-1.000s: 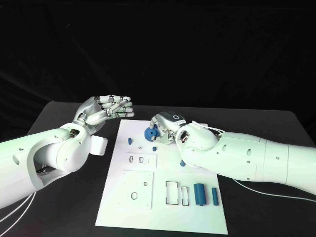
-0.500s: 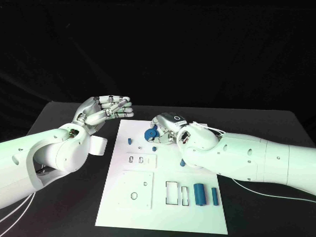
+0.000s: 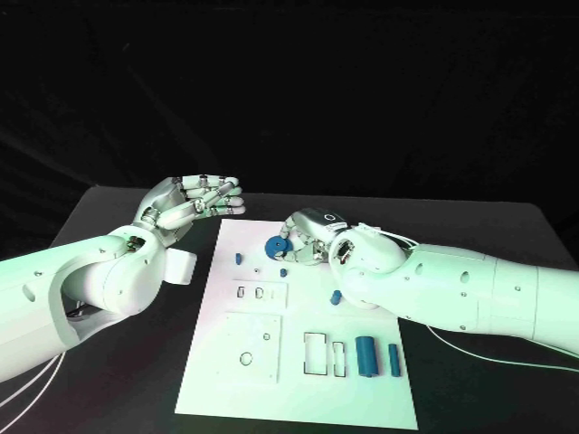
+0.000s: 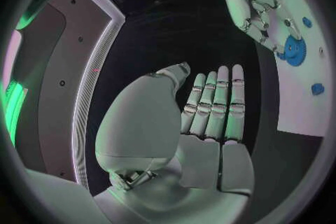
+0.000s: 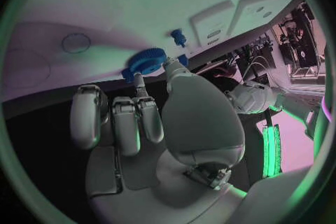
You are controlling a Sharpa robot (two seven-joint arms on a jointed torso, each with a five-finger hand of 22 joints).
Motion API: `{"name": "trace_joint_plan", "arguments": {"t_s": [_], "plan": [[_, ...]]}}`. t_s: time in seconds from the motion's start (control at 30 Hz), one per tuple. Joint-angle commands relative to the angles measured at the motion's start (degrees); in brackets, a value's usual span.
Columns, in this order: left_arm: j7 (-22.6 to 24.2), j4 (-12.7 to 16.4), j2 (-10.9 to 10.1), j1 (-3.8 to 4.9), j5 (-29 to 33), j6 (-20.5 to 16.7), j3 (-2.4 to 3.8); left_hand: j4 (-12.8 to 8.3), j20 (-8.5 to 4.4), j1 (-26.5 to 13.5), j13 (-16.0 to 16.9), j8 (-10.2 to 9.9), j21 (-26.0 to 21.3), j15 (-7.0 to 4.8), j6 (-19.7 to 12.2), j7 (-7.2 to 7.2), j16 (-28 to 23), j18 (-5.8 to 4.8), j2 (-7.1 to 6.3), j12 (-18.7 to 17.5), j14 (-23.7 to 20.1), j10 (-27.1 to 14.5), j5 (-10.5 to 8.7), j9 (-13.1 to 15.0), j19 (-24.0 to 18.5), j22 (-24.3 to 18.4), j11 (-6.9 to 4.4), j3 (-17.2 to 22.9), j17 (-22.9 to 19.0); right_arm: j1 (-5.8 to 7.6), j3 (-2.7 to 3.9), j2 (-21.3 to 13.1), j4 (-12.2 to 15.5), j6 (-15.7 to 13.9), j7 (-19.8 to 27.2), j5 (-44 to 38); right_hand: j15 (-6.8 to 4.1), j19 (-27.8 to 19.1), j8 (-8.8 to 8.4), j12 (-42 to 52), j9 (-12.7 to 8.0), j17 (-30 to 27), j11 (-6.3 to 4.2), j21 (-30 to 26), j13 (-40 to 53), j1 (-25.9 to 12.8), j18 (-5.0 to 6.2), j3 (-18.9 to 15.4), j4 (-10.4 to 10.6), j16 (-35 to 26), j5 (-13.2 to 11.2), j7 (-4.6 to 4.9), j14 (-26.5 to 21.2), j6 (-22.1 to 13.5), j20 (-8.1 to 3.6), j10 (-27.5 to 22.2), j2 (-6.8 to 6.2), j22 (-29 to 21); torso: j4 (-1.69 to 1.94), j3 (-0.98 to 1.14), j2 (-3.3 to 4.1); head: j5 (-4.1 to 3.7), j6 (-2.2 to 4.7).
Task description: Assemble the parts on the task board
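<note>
— What are we seeing at the left?
— Our left hand (image 3: 192, 201) is hovering off the white rectangular task board's (image 3: 231, 380) far left corner, fingers nearly straight, grasping nothing.
— And rightward?
— Our right hand (image 3: 310, 237) is pinching the round blue toothed gear (image 3: 277, 244) near the board's far edge.

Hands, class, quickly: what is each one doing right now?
Left hand: holds nothing, fingers nearly straight, off the task board's far left corner.
Right hand: fingertips on the blue gear; a firm grip cannot be told.

Black table (image 3: 120, 217) sitting under everything w/ dark backdrop (image 3: 289, 81) hanging behind it, other blue parts lying on the board.
</note>
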Motion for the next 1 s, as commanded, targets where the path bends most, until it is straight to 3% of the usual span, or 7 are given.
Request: {"name": "trace_joint_plan", "arguments": {"t_s": [0.03,0.23,0.43,0.5,0.63,0.83,1.0], "plan": [[0.4,-0.1,0.0,0.05,-0.1,0.9,0.04,0.0,0.41,-0.6,0.0,-0.2,-0.2,0.31,-0.5,1.17,-0.3,0.24,-0.08,-0.3,-0.1,0.2,-0.21,-0.1,0.0,-0.1,0.07,0.3,0.1,0.16,0.05,-1.9,1.8,-3.2,1.6,1.6,-0.39,0.5,0.16,0.4,0.0,12.3,-0.32,0.4,11.5,-0.4,-0.78,0.4,-0.3,0.4,0.2,0.03,5.3,0.3,-0.08,3.4,-0.13,1.8,-0.33,0.10,-0.10,0.14,0.21],[0.5,-1.0,0.1,0.04,-0.1,1.0,0.04,0.0,0.41,-0.6,0.0,-0.2,-0.2,0.31,-0.5,1.17,-0.3,0.24,-0.08,-0.3,-0.1,0.2,-0.21,-0.1,0.0,-0.1,0.07,0.3,0.1,2.10,0.22,-8.7,7.8,-7.4,7.0,7.7,-0.40,0.3,-0.28,0.2,-0.1,11.8,-0.28,0.1,11.3,1.3,-0.72,1.2,-0.5,0.3,0.2,0.13,5.2,0.0,-0.17,3.3,-0.81,1.6,-1.05,0.34,-0.52,0.11,0.62],[0.6,-2.2,0.6,-0.03,-0.1,1.1,-0.03,0.0,0.42,-0.6,0.0,-0.2,-0.2,0.33,-0.5,1.17,-0.4,0.24,-0.09,-0.4,-0.1,0.1,-0.20,-0.1,0.0,-0.1,0.09,0.4,0.1,4.10,0.25,-16.6,12.6,-5.6,13.2,15.5,-0.32,-0.6,-0.64,-0.5,-0.1,10.6,-0.21,-1.2,10.6,4.8,-0.41,2.5,-0.9,0.0,0.2,0.24,5.0,0.0,-0.12,2.7,-1.52,0.5,-1.98,0.77,-1.23,-0.10,0.90],[0.6,-2.4,0.7,-0.06,-0.1,1.2,-0.07,0.0,0.42,-0.6,0.0,-0.2,-0.2,0.33,-0.5,1.17,-0.4,0.24,-0.09,-0.4,-0.1,0.1,-0.20,-0.1,0.0,-0.1,0.09,0.4,0.1,4.33,0.25,-18.1,12.9,-4.3,15.2,17.2,-0.32,-1.1,-0.65,-0.8,-0.1,10.0,-0.21,-2.0,10.3,5.8,-0.20,3.0,-1.2,-0.1,0.2,0.23,4.8,0.2,-0.12,2.5,-1.57,-0.2,-2.19,0.86,-1.37,-0.17,0.93],[0.6,-2.9,1.3,-0.21,-0.1,1.5,-0.18,0.0,0.43,-0.6,0.0,-0.2,-0.2,0.33,-0.5,1.16,-0.4,0.24,-0.09,-0.4,-0.1,0.1,-0.20,-0.1,0.0,-0.1,0.08,0.4,0.2,4.64,0.19,-23.2,13.1,-0.9,22.7,22.6,-0.42,-2.3,-0.34,-1.6,0.0,9.6,-0.29,-3.7,9.5,9.4,0.18,4.7,-2.4,-0.2,0.1,0.18,4.7,1.0,-0.19,1.8,-2.23,-1.7,-2.75,1.28,-1.69,-0.25,1.04],[0.7,-3.4,1.7,-0.40,-0.1,1.9,-0.29,0.0,0.43,-0.6,0.0,-0.2,-0.2,0.33,-0.5,1.16,-0.4,0.24,-0.09,-0.4,-0.1,0.1,-0.20,-0.1,0.0,-0.1,0.08,0.4,0.2,4.07,0.09,-26.4,11.6,0.3,25.5,23.8,-0.38,-2.3,-0.53,-1.9,-0.1,9.8,-0.23,-3.8,9.3,10.1,0.18,4.9,-2.7,-0.2,0.9,0.25,4.8,0.8,-0.16,1.5,-3.22,-1.7,-3.08,1.74,-1.89,-0.69,1.04],[0.7,-3.7,2.0,-0.52,-0.1,2.1,-0.34,0.0,0.43,-0.6,0.0,-0.2,-0.2,0.33,-0.5,1.16,-0.4,0.24,-0.09,-0.4,-0.1,0.1,-0.20,-0.1,0.0,-0.1,0.08,0.4,0.2,2.89,0.00,-27.1,9.2,1.2,26.2,23.7,-0.34,-2.4,-0.71,-2.0,-0.2,9.9,-0.18,-4.0,9.1,10.3,0.20,4.8,-2.7,-0.2,1.3,0.31,4.8,0.6,-0.14,1.4,-3.82,-1.7,-3.04,1.91,-1.86,-0.84,0.82]]}}
